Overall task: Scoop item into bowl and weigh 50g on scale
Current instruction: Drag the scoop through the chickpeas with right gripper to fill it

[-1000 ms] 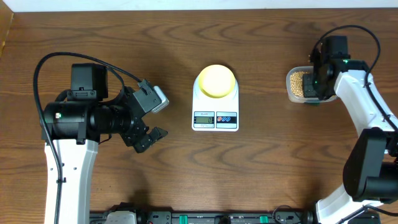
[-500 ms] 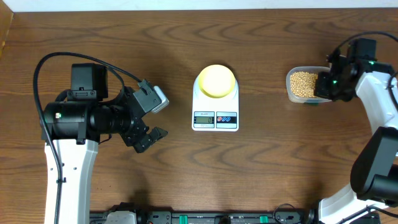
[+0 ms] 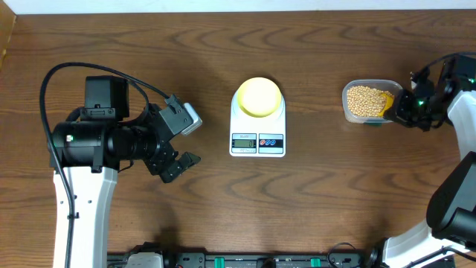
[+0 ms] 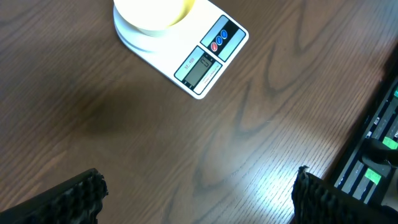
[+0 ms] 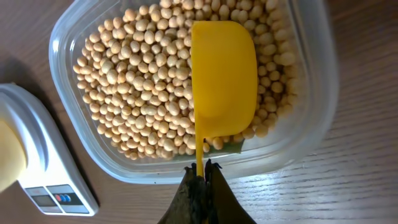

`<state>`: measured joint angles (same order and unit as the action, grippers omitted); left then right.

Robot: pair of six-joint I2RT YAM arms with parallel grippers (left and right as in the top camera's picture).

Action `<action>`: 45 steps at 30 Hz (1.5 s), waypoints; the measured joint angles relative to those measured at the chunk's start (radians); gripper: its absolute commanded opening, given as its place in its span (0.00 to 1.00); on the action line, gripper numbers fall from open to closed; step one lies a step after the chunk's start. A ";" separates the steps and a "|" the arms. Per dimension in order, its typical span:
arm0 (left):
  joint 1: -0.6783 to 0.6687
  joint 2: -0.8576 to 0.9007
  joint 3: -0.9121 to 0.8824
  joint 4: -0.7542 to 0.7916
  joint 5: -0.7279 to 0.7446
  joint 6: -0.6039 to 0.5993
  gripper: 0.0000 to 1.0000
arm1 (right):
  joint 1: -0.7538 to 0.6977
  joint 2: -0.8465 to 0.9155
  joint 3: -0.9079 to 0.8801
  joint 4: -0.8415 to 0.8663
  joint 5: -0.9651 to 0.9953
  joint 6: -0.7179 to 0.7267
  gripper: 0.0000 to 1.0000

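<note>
The right gripper (image 5: 200,183) is seen clenched on the thin handle of a bright yellow measuring spoon (image 5: 224,74), with its two dark fingers pinched together at the handle's end. The spoon's smooth, rounded scoop is laid over the beans (image 5: 137,87), close to the tub wall nearest the gripper, and the handle is passed over that wall's rim. The beans, small, round and tan, are heaped loosely in a clear plastic tub (image 5: 314,118) with rounded corners and a thin glossy rim. The tub is set on the right part of the table (image 3: 312,208), and bare wood is left between it and the scale (image 3: 257,138).

The left gripper (image 4: 198,186) is held released, its ribbed black fingertips spread wide over bare wood, well apart from the scale on its left side. The scale is white and flat, rounded at the far end and squared at the near end, where a small grey display (image 4: 198,68) and red and blue buttons (image 4: 219,42) are found. The bowl (image 3: 258,96), pale yellow, round and shallow, is seated on the scale's platform and nearly covers it. Open wood is left on every side of the scale. The table is dark brown with a bold wavy grain, and its far edge is met by a pale strip.
</note>
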<state>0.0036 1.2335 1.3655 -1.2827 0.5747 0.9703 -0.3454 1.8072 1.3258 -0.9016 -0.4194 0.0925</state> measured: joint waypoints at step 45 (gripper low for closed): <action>0.000 0.000 0.000 0.000 0.000 0.000 0.98 | -0.122 0.018 -0.138 0.090 -0.282 0.222 0.01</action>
<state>0.0036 1.2335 1.3655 -1.2827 0.5747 0.9703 -0.4679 1.8256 1.1881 -0.8112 -0.7013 0.3145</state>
